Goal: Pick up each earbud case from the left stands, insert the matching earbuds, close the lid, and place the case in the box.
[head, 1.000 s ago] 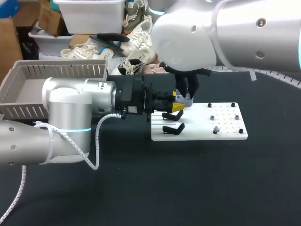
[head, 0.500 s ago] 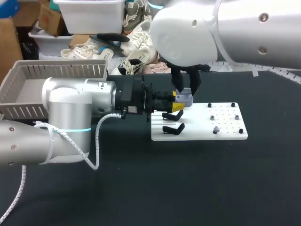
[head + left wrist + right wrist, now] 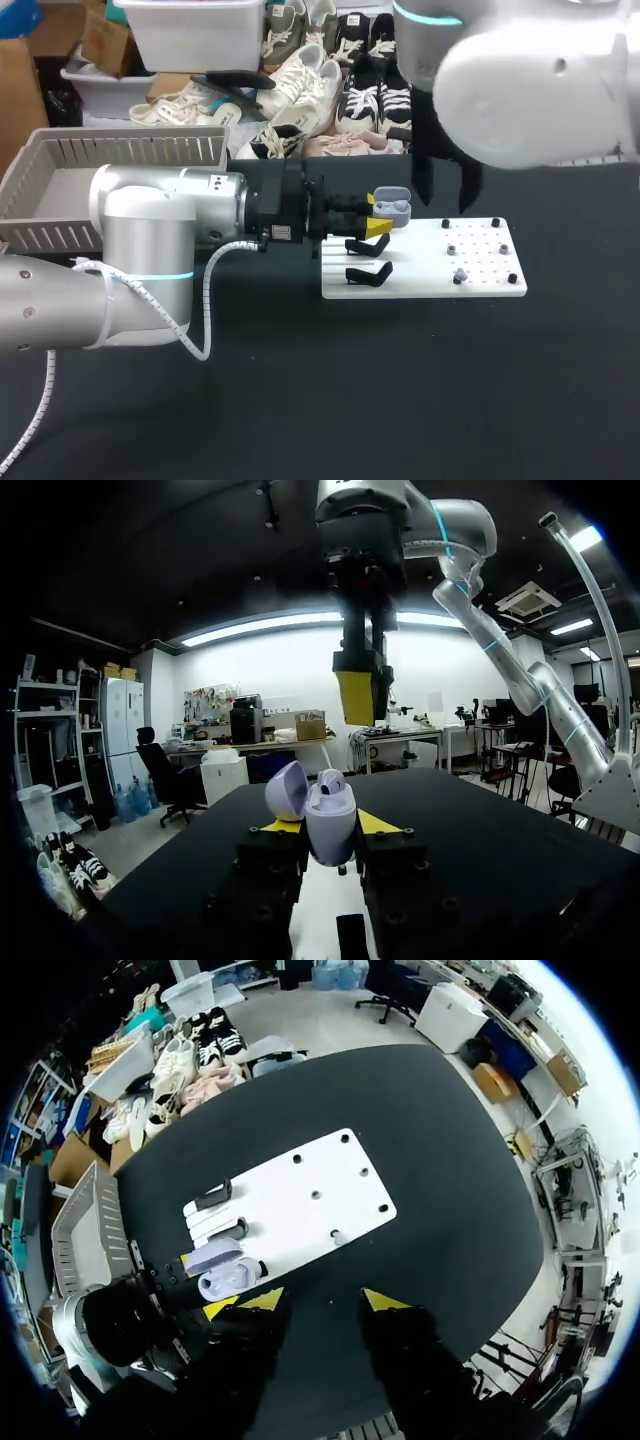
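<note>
Held aloft: the left gripper (image 3: 376,224), reaching in level from the left, is clamped on the pale lilac earbud case (image 3: 393,209), one yellow-tipped finger pressed to each side of its lower half. The case sits upright at the fingertips with its lid (image 3: 285,790) swung open, and it hangs just above the far left corner of the white board (image 3: 420,285). An earbud can be seen inside.

Just near of the case, two black stands (image 3: 368,247) lie one behind the other along the board's left edge, both bare. Toward the board's right half, three small grey pieces (image 3: 452,248) stand among black pegs.

The right gripper (image 3: 315,1302) hangs high over the table (image 3: 400,400), to the right of and beyond the case and well apart from it. Its fingers are partly open with nothing between them. In its own wrist view the case lies far beneath it, off to the side of one finger; in the left wrist view it hangs above and ahead of the case, yellow tips pointing down.

The grey slatted box (image 3: 120,150) waits at the far left of the table, behind the left arm, well apart from the case.
</note>
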`<state>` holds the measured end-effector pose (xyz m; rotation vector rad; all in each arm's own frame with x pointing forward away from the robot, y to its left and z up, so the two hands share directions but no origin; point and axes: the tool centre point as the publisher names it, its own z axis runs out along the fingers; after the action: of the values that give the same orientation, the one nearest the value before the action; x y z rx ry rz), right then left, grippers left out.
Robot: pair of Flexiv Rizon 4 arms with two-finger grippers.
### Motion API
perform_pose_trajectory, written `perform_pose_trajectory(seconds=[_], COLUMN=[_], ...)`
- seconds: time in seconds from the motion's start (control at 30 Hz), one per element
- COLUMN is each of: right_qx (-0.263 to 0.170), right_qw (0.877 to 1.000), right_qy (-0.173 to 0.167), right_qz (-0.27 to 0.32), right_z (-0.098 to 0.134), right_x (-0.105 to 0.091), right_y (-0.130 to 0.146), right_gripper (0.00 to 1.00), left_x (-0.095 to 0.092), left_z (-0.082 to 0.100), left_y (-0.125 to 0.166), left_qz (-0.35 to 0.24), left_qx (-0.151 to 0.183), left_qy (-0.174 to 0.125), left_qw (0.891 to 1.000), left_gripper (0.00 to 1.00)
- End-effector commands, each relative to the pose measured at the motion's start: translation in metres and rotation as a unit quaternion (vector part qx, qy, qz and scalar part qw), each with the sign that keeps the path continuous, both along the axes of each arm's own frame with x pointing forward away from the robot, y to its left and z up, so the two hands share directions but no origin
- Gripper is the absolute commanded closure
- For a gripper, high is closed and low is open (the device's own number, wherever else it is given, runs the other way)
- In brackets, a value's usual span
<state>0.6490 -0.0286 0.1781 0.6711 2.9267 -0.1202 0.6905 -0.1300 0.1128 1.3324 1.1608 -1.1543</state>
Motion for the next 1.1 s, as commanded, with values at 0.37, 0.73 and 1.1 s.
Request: perform_pose_trajectory(seconds=[0.37, 0.73, 1.1], right_qx=[0.13, 0.122, 0.111], right_qw=[0.99, 0.992, 0.993], right_qy=[-0.047, -0.03, -0.022], right_qz=[0.018, 0.008, -0.012], right_z=[-0.037, -0.077, -0.102], right_x=[-0.017, -0.011, -0.011], right_y=[-0.046, -0.041, -0.037], right_gripper=[0.56, 0.54, 0.55], left_x=[0.001, 0.001, 0.001], left_z=[0.0, 0.0, 0.0], left_y=[0.0, 0.0, 0.0], left_qz=[-0.001, -0.001, -0.001], left_qx=[0.0, 0.0, 0.0], left_qy=[0.0, 0.0, 0.0], left_qw=[1.0, 1.0, 1.0], left_gripper=[1.0, 1.0, 1.0])
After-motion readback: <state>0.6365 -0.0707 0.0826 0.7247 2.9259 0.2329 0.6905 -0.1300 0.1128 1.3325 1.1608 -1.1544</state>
